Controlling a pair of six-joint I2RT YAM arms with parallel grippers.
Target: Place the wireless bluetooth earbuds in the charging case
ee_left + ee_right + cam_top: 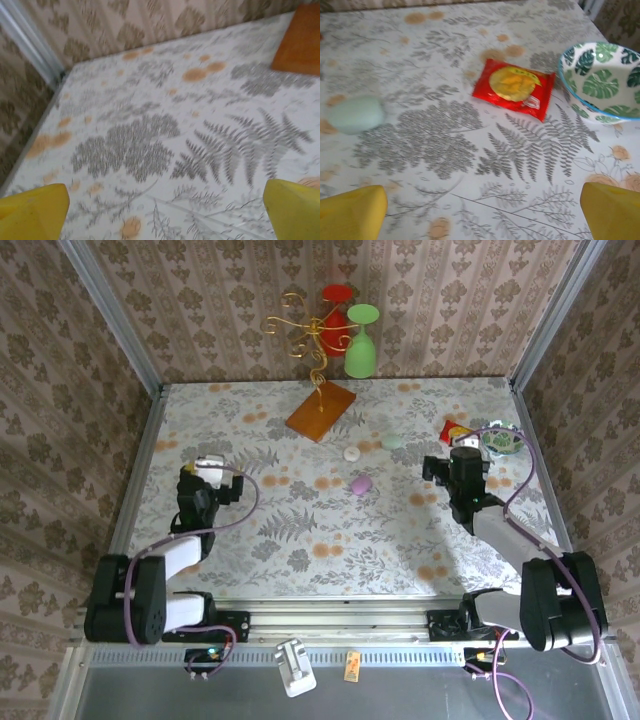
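Three closed pebble-shaped cases lie mid-table: a white one (352, 453), a pale green one (393, 442) and a pink one (360, 484). The pale green case (355, 114) also lies at the left of the right wrist view. No tiny earbuds can be made out; they are hidden or out of view. My left gripper (207, 464) hovers over the left side of the table, open, its yellow fingers (32, 210) wide apart over bare cloth. My right gripper (463, 456) is open too, its fingers (612, 210) spread with nothing between them, right of the cases.
A wooden base (321, 412) with a gold wire stand holding a red and a green glass stands at the back centre. A red snack packet (514, 87) and a leaf-patterned bowl (600, 82) lie just ahead of the right gripper. Patterned walls enclose the table.
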